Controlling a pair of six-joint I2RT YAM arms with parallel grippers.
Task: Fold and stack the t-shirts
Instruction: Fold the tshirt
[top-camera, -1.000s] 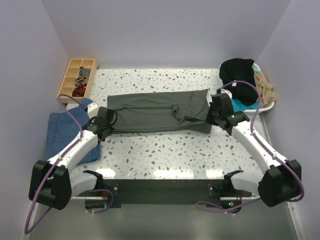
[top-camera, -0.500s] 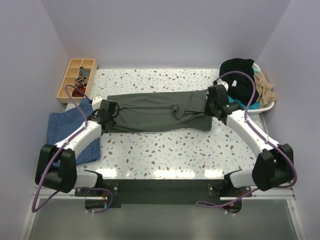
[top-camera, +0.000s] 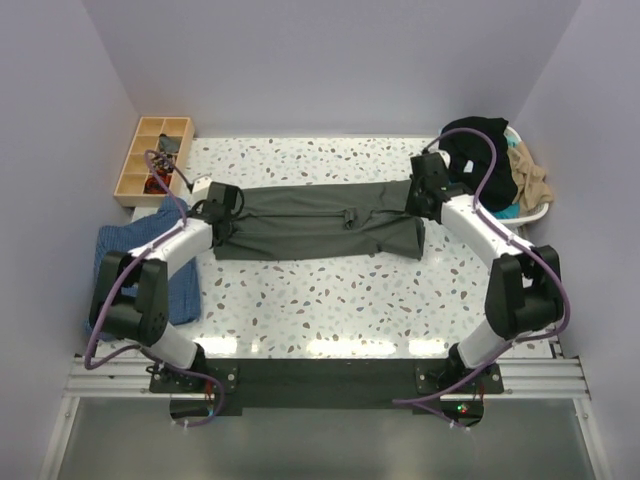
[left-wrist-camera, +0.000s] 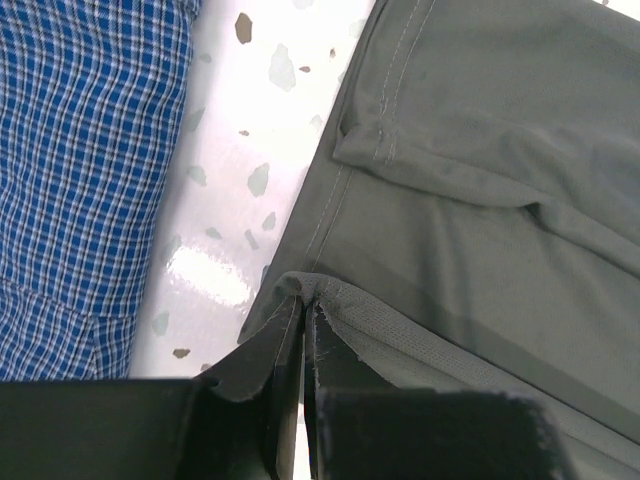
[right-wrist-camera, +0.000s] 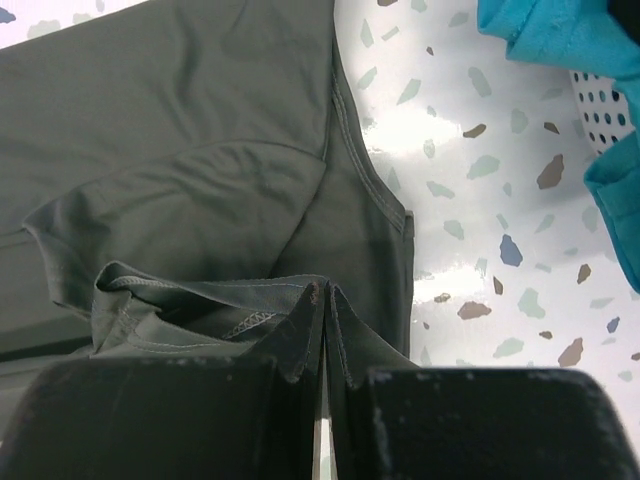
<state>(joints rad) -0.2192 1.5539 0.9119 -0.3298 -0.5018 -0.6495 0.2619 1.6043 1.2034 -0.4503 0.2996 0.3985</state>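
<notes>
The charcoal-grey t-shirt (top-camera: 320, 222) lies across the table's middle, folded into a long band. My left gripper (top-camera: 222, 205) is shut on its left edge; in the left wrist view the fingers (left-wrist-camera: 300, 330) pinch a fold of the grey cloth (left-wrist-camera: 480, 200). My right gripper (top-camera: 424, 190) is shut on the shirt's right end; in the right wrist view the fingers (right-wrist-camera: 325, 310) pinch a hem of the grey shirt (right-wrist-camera: 200, 150). A black shirt (top-camera: 478, 150), a tan shirt (top-camera: 530, 180) and a teal shirt (top-camera: 500, 212) lie heaped at the far right.
A blue checked cloth (top-camera: 140, 265) lies at the left edge, also in the left wrist view (left-wrist-camera: 80, 170). A wooden compartment box (top-camera: 152, 158) stands at the far left corner. A white perforated basket (top-camera: 535, 210) holds the heap at the right; teal cloth (right-wrist-camera: 560, 40) is near the right gripper.
Both grippers have moved away from me, carrying the shirt's near edge over towards the far edge. The shirt is now a narrower band with its far edge still where it was.
</notes>
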